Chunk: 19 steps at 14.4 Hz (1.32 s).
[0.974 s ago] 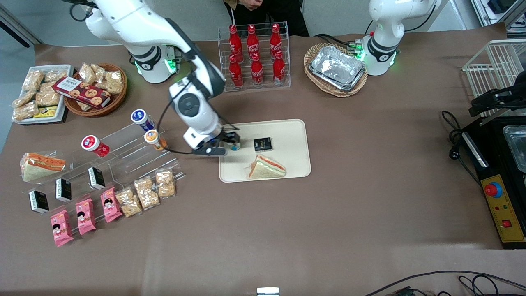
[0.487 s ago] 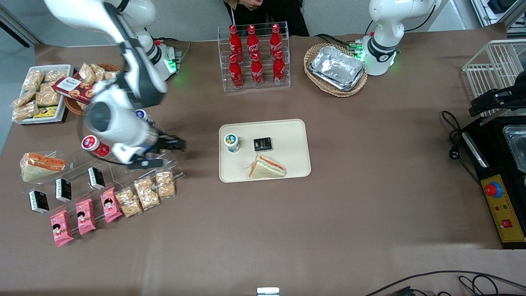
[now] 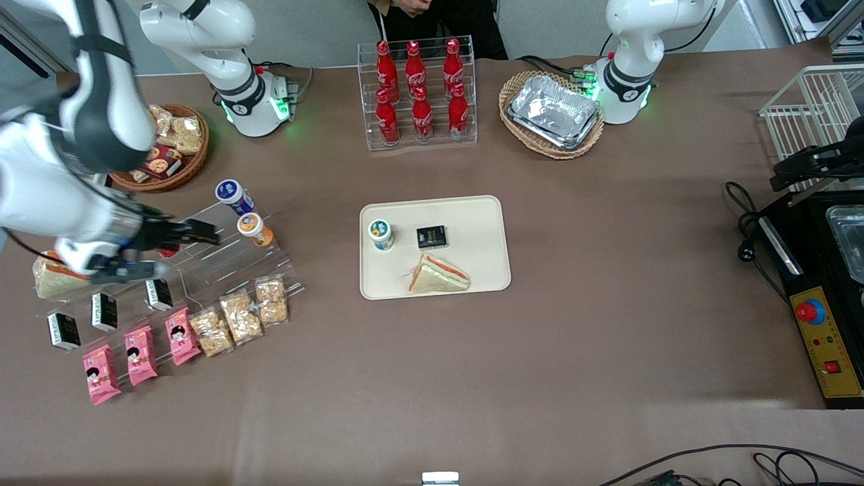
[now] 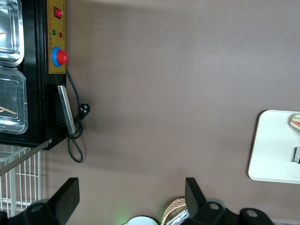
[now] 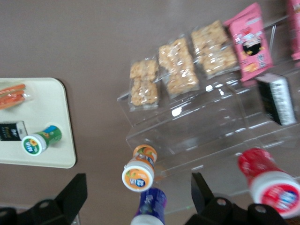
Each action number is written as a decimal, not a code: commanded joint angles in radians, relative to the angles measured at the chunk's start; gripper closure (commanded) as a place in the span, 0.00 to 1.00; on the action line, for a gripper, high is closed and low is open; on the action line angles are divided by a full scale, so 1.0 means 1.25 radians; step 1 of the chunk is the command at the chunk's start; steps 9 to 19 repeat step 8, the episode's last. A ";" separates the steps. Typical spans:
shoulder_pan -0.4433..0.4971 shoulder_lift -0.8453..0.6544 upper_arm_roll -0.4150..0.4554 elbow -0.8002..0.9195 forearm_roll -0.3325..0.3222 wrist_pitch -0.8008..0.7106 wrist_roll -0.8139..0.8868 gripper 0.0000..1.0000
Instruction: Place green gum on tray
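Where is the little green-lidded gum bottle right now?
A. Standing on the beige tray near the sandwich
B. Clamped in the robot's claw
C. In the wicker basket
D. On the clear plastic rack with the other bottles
A: the green gum stands on the tray beside a small black box, with the sandwich nearer the camera, while the open, empty gripper hovers over the clear rack.
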 commanded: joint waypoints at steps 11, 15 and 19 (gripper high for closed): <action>-0.031 0.018 -0.004 0.294 -0.094 -0.203 0.001 0.01; -0.031 0.018 -0.004 0.294 -0.094 -0.203 0.001 0.01; -0.031 0.018 -0.004 0.294 -0.094 -0.203 0.001 0.01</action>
